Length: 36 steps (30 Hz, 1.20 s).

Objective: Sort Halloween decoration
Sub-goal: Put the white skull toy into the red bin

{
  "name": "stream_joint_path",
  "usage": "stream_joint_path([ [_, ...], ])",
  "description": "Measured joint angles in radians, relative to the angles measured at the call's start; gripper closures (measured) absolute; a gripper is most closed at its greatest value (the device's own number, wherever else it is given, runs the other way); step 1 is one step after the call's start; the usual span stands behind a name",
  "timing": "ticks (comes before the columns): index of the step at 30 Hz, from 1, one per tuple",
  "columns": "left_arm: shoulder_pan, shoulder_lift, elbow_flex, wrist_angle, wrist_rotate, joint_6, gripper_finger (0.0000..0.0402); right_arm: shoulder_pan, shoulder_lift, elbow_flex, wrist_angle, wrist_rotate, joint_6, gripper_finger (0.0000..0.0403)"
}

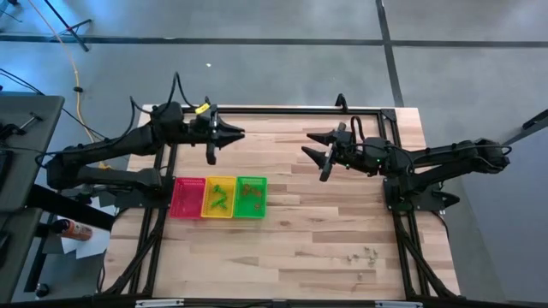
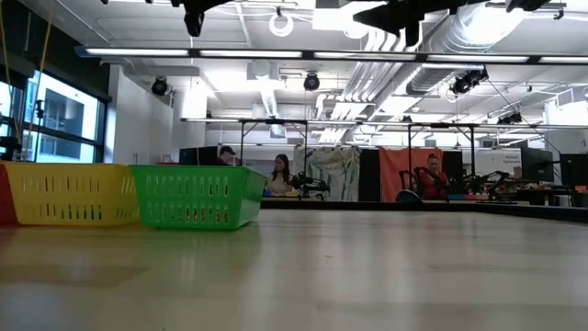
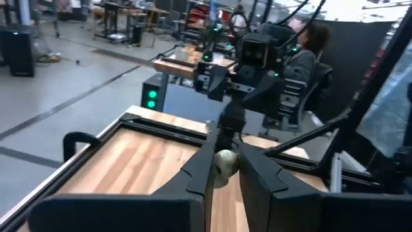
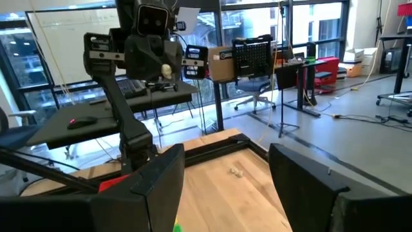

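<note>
A small pale grey trinket [image 3: 226, 162] sits pinched between the 2 fingers of the left gripper [image 1: 235, 133], which is narrowed on it and held up in the air over the far left part of the wooden table [image 1: 325, 231]; from the right wrist view the same pale piece [image 4: 166, 70] shows as a light spot at the front of that gripper. More trinkets [image 1: 364, 254] lie loose in a little scatter on the table's near right area, well apart from both arms, too small to tell their colours. Other pieces lie inside the trays: some in the yellow tray [image 1: 217, 198] and some in the green tray [image 1: 250, 198], while the red tray [image 1: 187, 197] stands at the left end of the row. The 3 trays touch side by side near the table's left edge, nearer than the left gripper. In the low view the yellow tray [image 2: 69, 194] and green tray [image 2: 195, 196] stand on the table at the left. The right gripper [image 1: 315, 145] hangs above the far middle of the table, facing the left one, its fingers spread wide and holding nothing. People sit at desks in the room beyond the table.
</note>
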Motion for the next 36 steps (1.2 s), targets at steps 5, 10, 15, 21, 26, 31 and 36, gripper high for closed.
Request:
stream_joint_path([
  [5, -0.002, -0.001, 0.0, 0.012, -0.003, -0.001, 0.036, 0.0, 0.0, 0.0, -0.003, 0.0, -0.001, 0.0181],
  [10, -0.003, -0.03, 0.001, -0.156, 0.057, -0.045, 0.036, 0.0, 0.0, 0.0, -0.03, -0.001, 0.01, 0.0181],
  [15, -0.04, -0.075, 0.001, -0.56, 0.061, -0.1, 0.036, 0.0, 0.0, 0.0, -0.082, -0.001, 0.03, 0.0181],
  [21, -0.111, -0.071, -0.011, -0.983, 0.052, -0.222, 0.036, -0.001, 0.0, 0.0, -0.097, 0.009, 0.026, 0.0181],
  [26, -0.155, -0.077, -0.116, -1.101, 0.051, -0.344, 0.036, -0.002, 0.0, 0.0, -0.104, 0.009, 0.025, 0.0181],
  [31, -0.179, -0.076, -0.246, -1.113, 0.052, -0.433, 0.036, -0.002, 0.0, 0.0, -0.115, 0.01, 0.028, 0.0181],
  [36, -0.178, -0.069, -0.313, -1.078, 0.048, -0.456, 0.036, -0.007, 0.0, 0.0, -0.117, 0.01, 0.026, 0.0181],
])
